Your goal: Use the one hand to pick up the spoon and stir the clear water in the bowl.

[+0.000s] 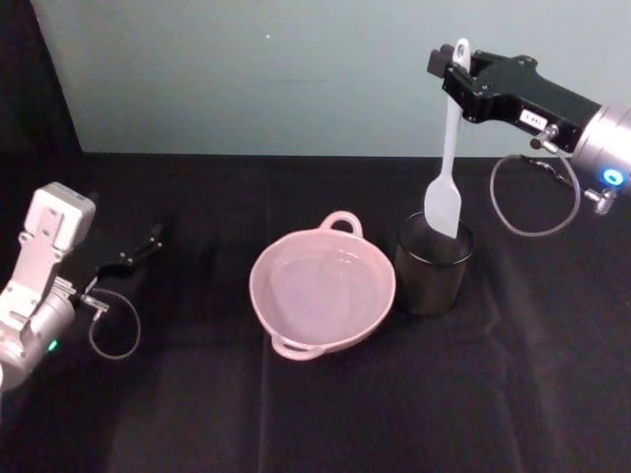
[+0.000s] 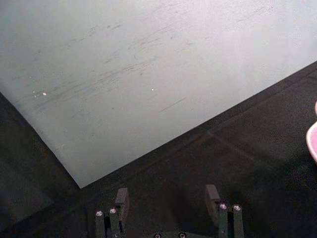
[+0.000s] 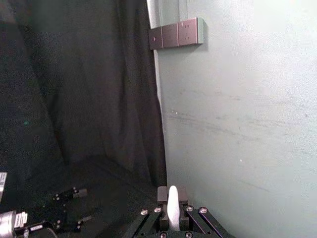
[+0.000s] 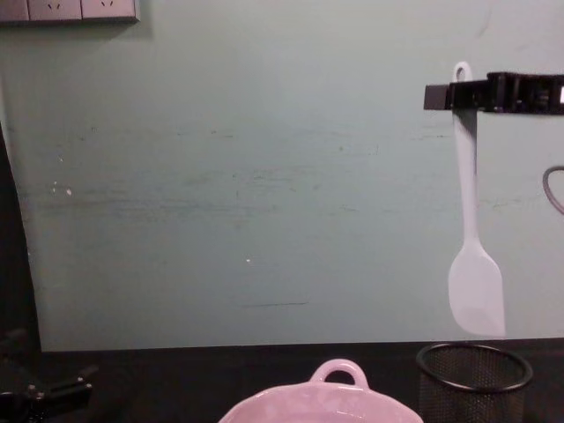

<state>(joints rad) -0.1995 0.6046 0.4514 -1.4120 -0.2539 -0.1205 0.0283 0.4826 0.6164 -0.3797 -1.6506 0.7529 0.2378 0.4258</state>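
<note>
My right gripper [image 1: 451, 71] is high at the back right, shut on the top of the white spoon's [image 1: 446, 187] handle. The spoon hangs upright, hole end up. In the chest view its blade [image 4: 476, 286] hovers just above the rim of the black mesh cup [image 4: 474, 374], held there by the right gripper [image 4: 456, 95]. The right wrist view shows the handle [image 3: 173, 206] pinched between the fingers. The pale pink bowl [image 1: 258, 296] sits mid-table, left of the cup, with barely visible clear water [image 1: 320, 286] inside. My left gripper [image 1: 148, 241] rests open at the far left.
The black mesh cup [image 1: 434, 271] stands right beside the bowl's right rim. A black cloth covers the table, with a pale green wall close behind. A loose cable [image 1: 532, 212] loops under the right wrist. The left wrist view catches the bowl's edge [image 2: 313, 139].
</note>
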